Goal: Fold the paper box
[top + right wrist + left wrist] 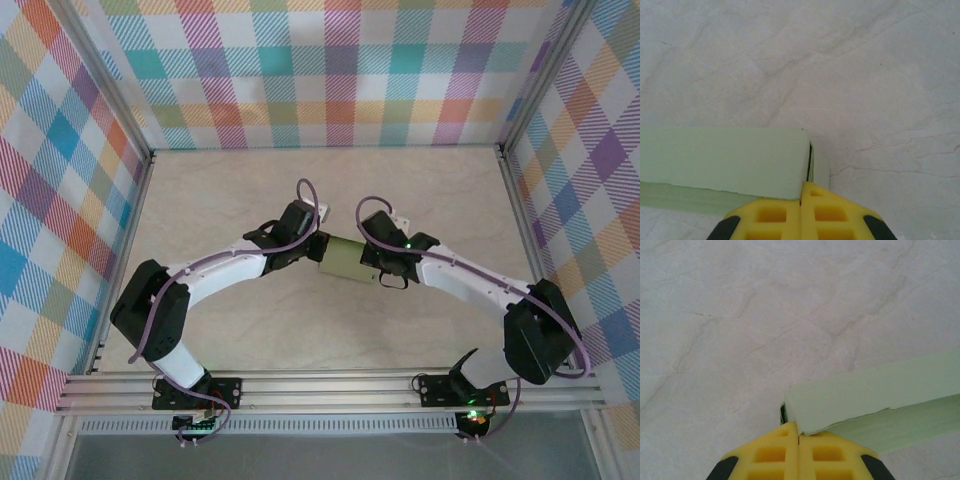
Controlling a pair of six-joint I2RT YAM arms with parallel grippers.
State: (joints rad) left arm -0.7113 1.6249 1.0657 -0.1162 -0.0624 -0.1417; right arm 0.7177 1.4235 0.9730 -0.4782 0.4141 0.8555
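paper box [347, 259] at table [220, 190] centre, left hand [799, 429] and right hand [801, 189] each apparently pinching one end

left gripper [799, 427] closed, right gripper [801, 189] closed, facing each other

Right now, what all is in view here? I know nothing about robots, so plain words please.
paper box: one, pale green, mid-table between the two arms' tips
table: one, pale marbled, under everything
walls: three, bright checked, around the table
metal rails: silver, along the near edge
left arm: one, white and black, left side
right arm: one, white and black, right side
left fingers: yellow, shut on the box's left end
right fingers: yellow, shut on its right end
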